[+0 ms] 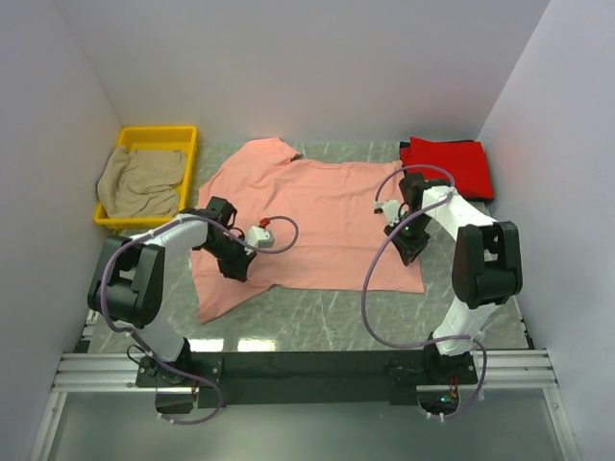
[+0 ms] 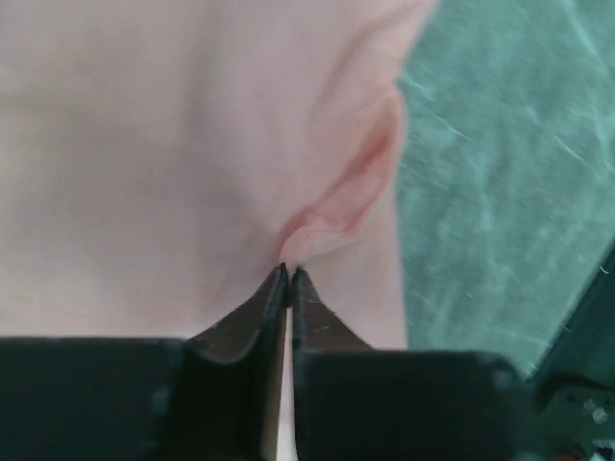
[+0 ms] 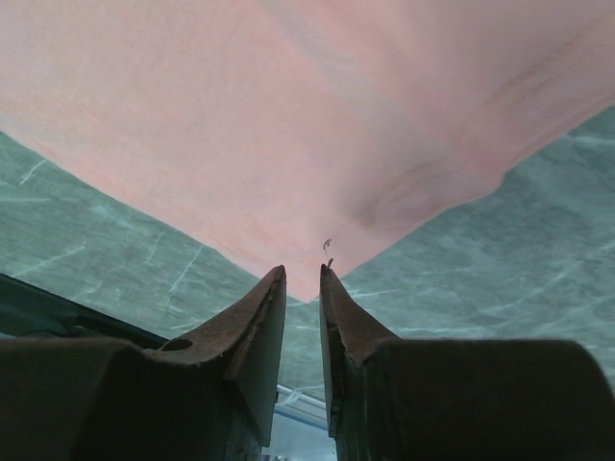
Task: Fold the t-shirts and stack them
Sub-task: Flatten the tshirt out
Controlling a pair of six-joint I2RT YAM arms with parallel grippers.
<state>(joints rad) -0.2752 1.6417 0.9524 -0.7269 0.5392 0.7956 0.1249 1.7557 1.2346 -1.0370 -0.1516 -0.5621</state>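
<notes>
Salmon-pink t-shirt [image 1: 317,216] lies spread flat mid-surface [image 1: 336,317], between both arms. Left gripper [image 2: 288,274]: jaws pinched tight on a raised fold of the pink cloth near its left edge. Right gripper [image 3: 303,274]: jaws part open, tips at the shirt's near right corner. Red t-shirt [image 1: 452,163] sits folded in the far right corner. Beige t-shirt [image 1: 144,182] is crumpled inside the yellow bin [image 1: 159,134], far left.

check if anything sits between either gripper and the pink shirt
Nothing visible does. The left gripper pinches a fold of the salmon-pink shirt, and the right gripper has its tips at the shirt's corner.
</notes>
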